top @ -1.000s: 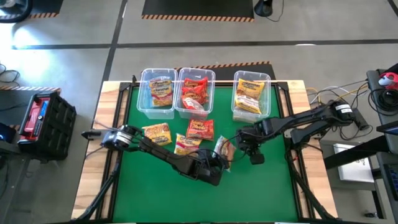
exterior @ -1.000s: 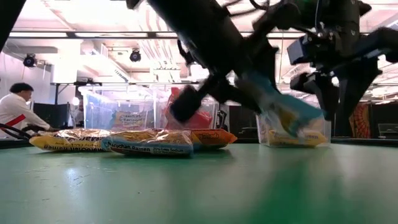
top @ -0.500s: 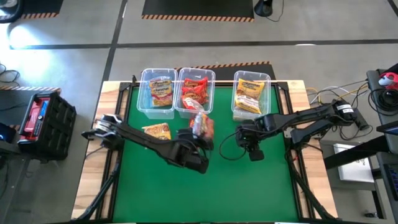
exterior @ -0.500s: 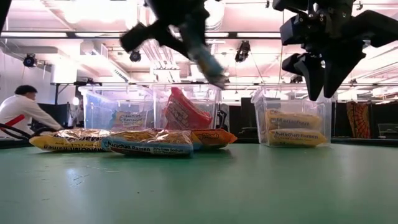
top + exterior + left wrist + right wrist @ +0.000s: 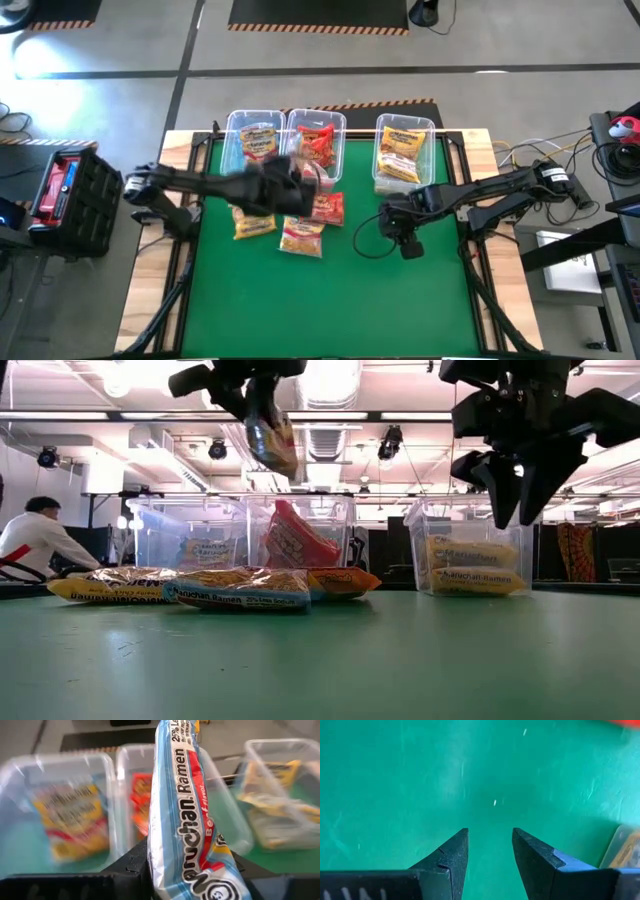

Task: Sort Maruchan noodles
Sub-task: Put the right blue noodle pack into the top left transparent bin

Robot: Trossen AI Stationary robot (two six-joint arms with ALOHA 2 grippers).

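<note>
My left gripper (image 5: 298, 186) hangs high over the table's middle, just before the middle clear bin (image 5: 342, 150), shut on a light-blue and red Maruchan noodle packet (image 5: 184, 810). In the low view that packet (image 5: 272, 438) hangs below the gripper (image 5: 250, 400). Three more packets (image 5: 255, 222) (image 5: 302, 238) (image 5: 327, 207) lie flat on the green mat. The left bin (image 5: 229, 150), the middle bin and the right bin (image 5: 378, 150) each hold packets. My right gripper (image 5: 408, 246) hovers open over bare mat at the right, nothing between its fingers (image 5: 451, 855). My left gripper pinches the packet between its two fingers, on the packet's flat faces near one end (image 5: 167, 867). The packet stands printed side to the camera between the fingers in the wrist view. It is lifted clear of the table and hangs slanting down below the fingers (image 5: 246, 390).
The three bins stand in a row along the mat's far edge, with a gap between the middle and right ones. The near half of the mat (image 5: 330, 310) is bare. A black crate (image 5: 65, 195) sits off the table's left; a person (image 5: 30, 540) shows far behind.
My left gripper has risen and swung from the near middle of the mat toward the far edge and left, rolling its wrist, with the packet held all the way. The packet has been lifted clear of the mat and now hangs high before the middle bin.
</note>
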